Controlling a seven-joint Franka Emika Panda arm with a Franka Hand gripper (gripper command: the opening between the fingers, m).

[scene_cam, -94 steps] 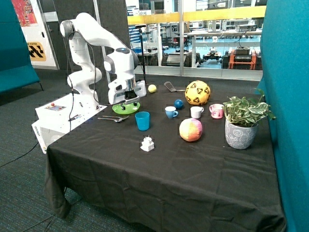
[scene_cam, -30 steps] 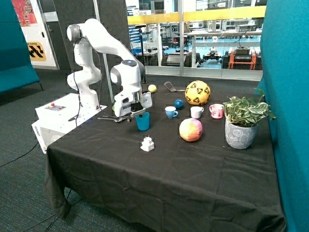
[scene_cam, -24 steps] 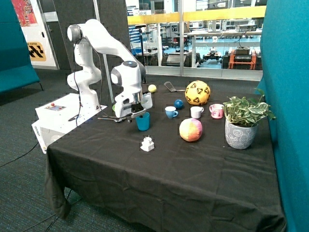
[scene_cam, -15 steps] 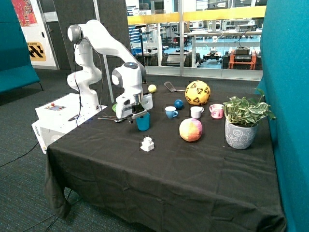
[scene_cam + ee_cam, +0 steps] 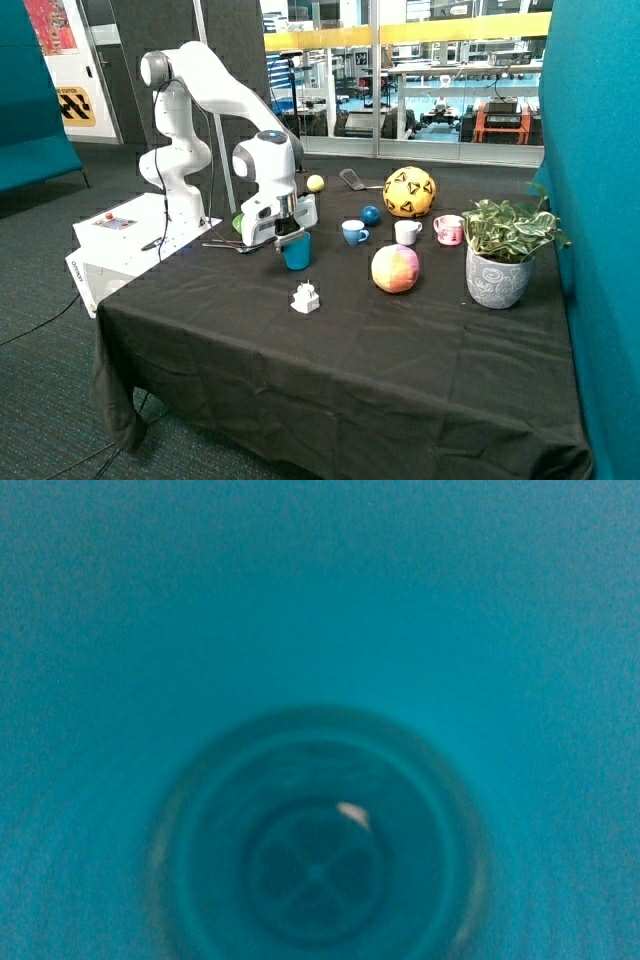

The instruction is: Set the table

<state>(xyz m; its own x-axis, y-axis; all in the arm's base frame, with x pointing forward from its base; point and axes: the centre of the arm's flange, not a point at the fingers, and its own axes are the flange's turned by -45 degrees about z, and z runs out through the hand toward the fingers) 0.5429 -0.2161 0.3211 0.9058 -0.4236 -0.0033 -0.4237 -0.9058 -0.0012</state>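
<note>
Outside view shows the table [image 5: 330, 370] under its black cloth, holding cups, balls and a plant. My claw [image 5: 289, 234] sits at the blue cup [image 5: 296, 251], closed on its rim. I think I have grabbed it.

- One blue tumbler [image 5: 296, 251] is seen.
- Three small cups are counted: blue [image 5: 353, 232], white [image 5: 406, 232], pink [image 5: 449, 230].
- Four balls are counted: yellow-black [image 5: 409, 192], pink-yellow [image 5: 395, 268], small blue [image 5: 371, 215], small yellow [image 5: 316, 183].
- One potted plant [image 5: 503, 251] is seen.
- One white plug adapter [image 5: 305, 297] is seen.
- One spatula [image 5: 353, 180] is seen.
</note>
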